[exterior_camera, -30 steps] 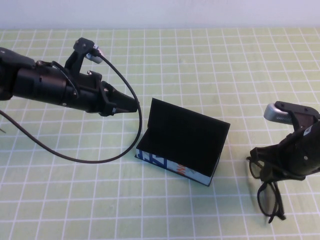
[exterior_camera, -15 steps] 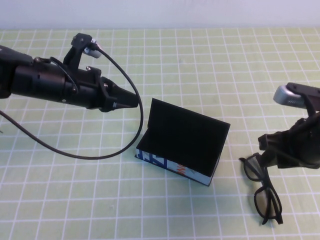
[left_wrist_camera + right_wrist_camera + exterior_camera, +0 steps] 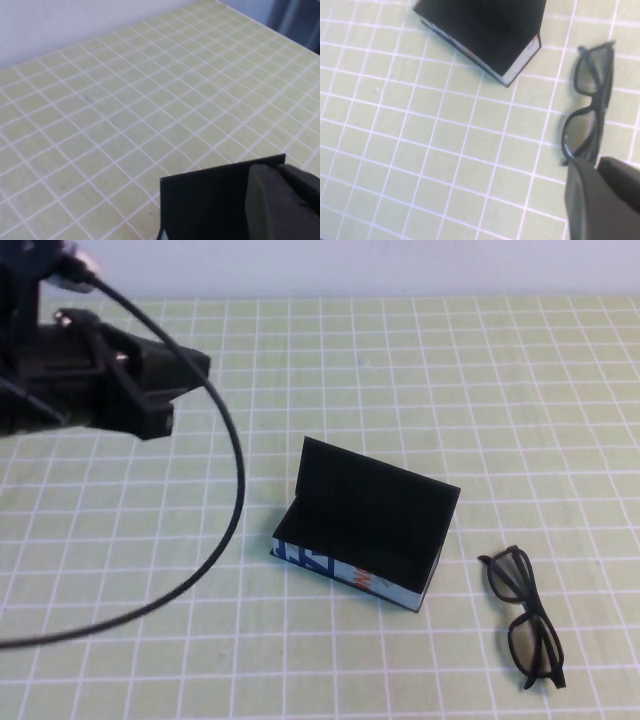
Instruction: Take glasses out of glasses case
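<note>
Green matting ruled with a white grid (image 3: 420, 370) covers the table, and a pale wall is seen behind it. Nearest the robot, on its right, the black thick-framed plastic glasses with squarish dark lenses (image 3: 523, 615) are laid flat on the mat, arms folded, apart from the case and held by nothing. Above them the right gripper (image 3: 605, 200) is seen only in the right wrist view, as a dark blurred mass at the frame's edge; whether it is open or clenched cannot be told, and nothing is seen in it. Just to the left of the glasses the rectangular glasses case with a white, blue-and-orange printed side (image 3: 365, 530) is placed, its matt black flap lid raised and its black inside bare. Farther back, on the robot's left, the left gripper (image 3: 165, 390) is held above the mat, well apart from the case; it is shut on nothing.
</note>
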